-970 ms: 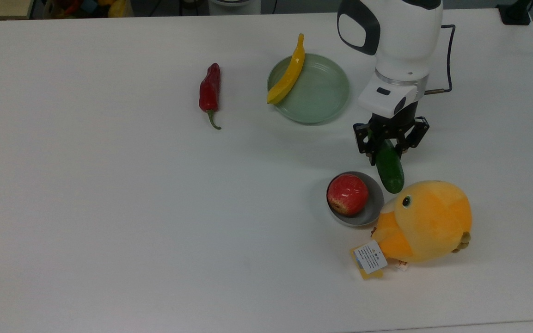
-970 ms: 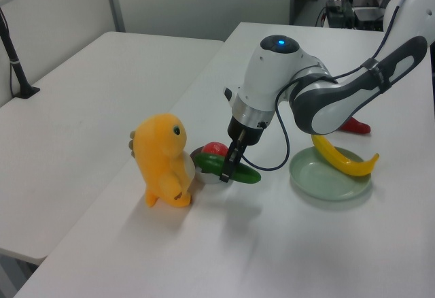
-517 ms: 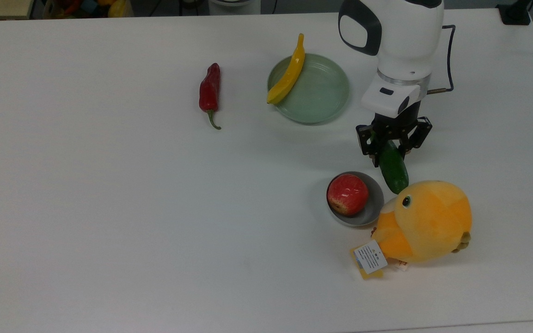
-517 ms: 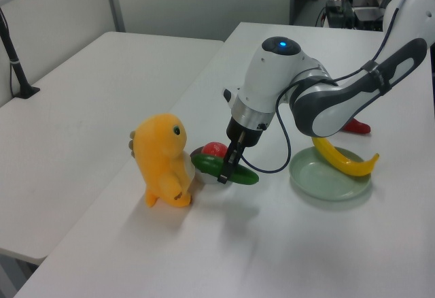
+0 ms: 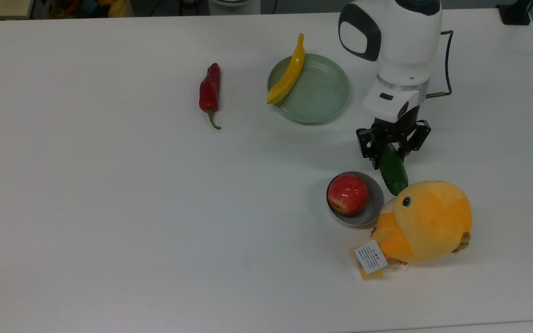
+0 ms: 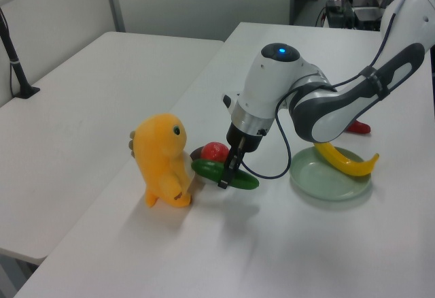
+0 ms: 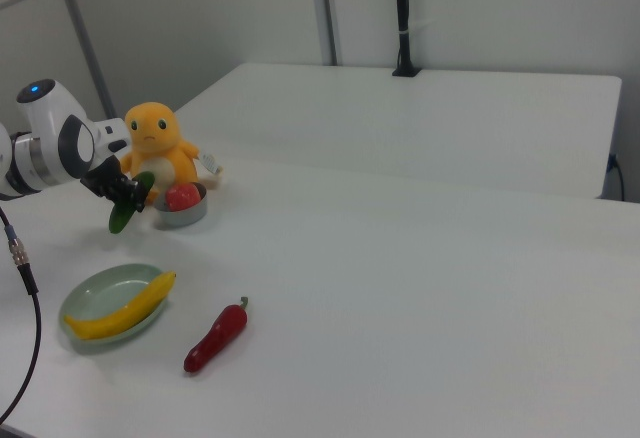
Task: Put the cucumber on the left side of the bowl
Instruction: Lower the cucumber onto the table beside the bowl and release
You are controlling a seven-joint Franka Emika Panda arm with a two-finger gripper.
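The jaws are clamped on the cucumber [image 5: 392,169], which is carried by the gripper [image 5: 390,147].

Top view: the gripper hangs between the green plate [image 5: 324,99] and the plush toy [image 5: 425,222]. The cucumber points from the gripper toward the plush toy, its lower end close to the toy's head and just off the top view's right edge of the grey bowl [image 5: 373,203]. An apple [image 5: 347,194] sits in the bowl. A yellow banana [image 5: 288,74] lies across the plate rim, and a red chili [image 5: 210,90] lies well apart on the bare table [image 5: 109,208].

Left view: the gripper [image 6: 227,174] grips the cucumber [image 6: 224,173] near its middle, with the cucumber roughly level. It sits low over the table [image 6: 272,243], in front of the bowl and the apple [image 6: 213,151], with the plush toy [image 6: 162,160] just beside one end. It does not touch the table.

Right view: the cucumber [image 7: 124,210] is tilted in the gripper [image 7: 123,190], just to the right view's left of the bowl [image 7: 181,214] and in front of the plush toy [image 7: 158,143].

Progress, as judged: the pick-up is done and the cucumber has been brought beside the bowl. Remaining are setting it down on the table, opening the jaws and withdrawing. The tight spot next to the plush toy leaves little room.
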